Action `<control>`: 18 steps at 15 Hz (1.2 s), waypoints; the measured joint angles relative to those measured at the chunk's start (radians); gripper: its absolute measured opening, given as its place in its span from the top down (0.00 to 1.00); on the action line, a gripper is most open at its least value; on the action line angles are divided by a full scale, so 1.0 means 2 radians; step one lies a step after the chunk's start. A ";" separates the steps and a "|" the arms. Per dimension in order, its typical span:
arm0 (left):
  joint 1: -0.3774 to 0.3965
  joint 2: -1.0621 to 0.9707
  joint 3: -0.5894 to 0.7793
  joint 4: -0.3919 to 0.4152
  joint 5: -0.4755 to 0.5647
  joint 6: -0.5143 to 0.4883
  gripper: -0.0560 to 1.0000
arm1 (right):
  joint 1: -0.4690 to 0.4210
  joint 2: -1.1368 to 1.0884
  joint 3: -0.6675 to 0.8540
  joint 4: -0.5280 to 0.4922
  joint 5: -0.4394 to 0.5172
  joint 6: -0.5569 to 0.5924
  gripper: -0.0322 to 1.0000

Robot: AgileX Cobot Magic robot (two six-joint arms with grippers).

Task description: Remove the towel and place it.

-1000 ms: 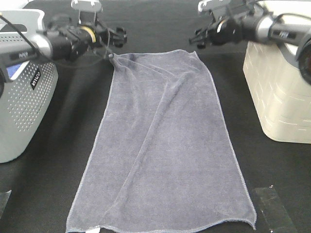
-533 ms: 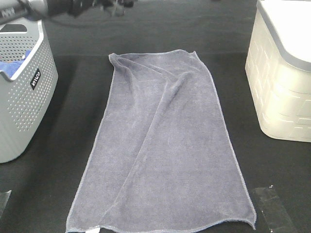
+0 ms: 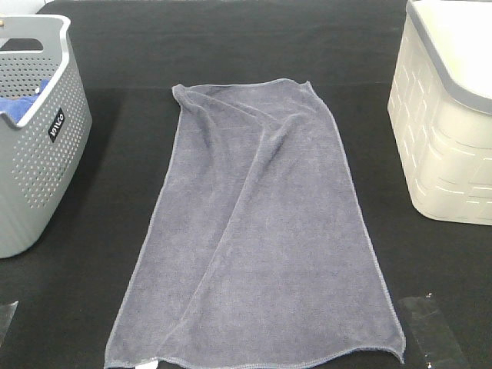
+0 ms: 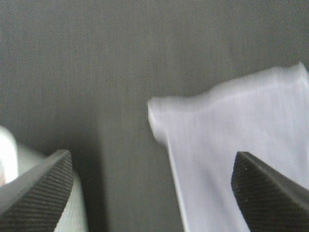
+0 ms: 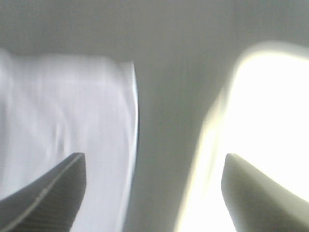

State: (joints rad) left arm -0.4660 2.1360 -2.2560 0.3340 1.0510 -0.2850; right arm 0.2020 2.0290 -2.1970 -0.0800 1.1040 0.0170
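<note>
My left gripper [image 4: 152, 193] hangs with jaws spread wide and empty above one far corner of the towel [image 3: 257, 231]. The towel lies flat on the black table [image 3: 231, 46], its long axis running near to far between perforated basket [image 3: 34, 154] and cream bin [image 3: 442, 146]. My right gripper [image 5: 152, 193], part open and empty, hangs above the other far corner, so neither arm seems nearer.

Exterior high view: raised, looking steeply down on the tabletop [image 3: 231, 46], towel [image 3: 257, 231] lengthwise.
Left wrist view: looks down past spread fingers [image 4: 38, 186], far from towel [image 4: 241, 145].
Right wrist view: same attitude, blurred.
Shared: the towel's corners at its far end.
</note>
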 joint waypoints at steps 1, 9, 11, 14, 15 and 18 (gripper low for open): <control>-0.007 -0.014 0.000 -0.011 0.052 0.015 0.16 | 0.000 -0.012 0.000 0.000 0.038 0.000 0.27; -0.017 -0.191 0.110 -0.139 0.080 0.039 0.17 | 0.000 -0.235 0.211 0.046 0.056 -0.004 0.27; -0.017 -0.263 0.214 -0.132 0.080 0.035 0.17 | 0.000 -0.304 0.296 0.052 0.057 -0.004 0.27; -0.017 -0.369 0.371 -0.132 0.082 0.024 0.17 | 0.000 -0.411 0.429 0.063 0.057 -0.005 0.27; -0.017 -0.409 0.423 -0.132 0.082 0.023 0.17 | 0.000 -0.444 0.473 0.065 0.056 -0.005 0.27; -0.017 -0.517 0.557 -0.131 0.084 0.019 0.17 | 0.000 -0.557 0.606 0.066 0.056 -0.012 0.27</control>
State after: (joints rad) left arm -0.4990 1.1020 -1.1420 0.0720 1.2190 -0.2470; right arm 0.2020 0.9160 -0.9840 0.0510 1.2160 -0.0070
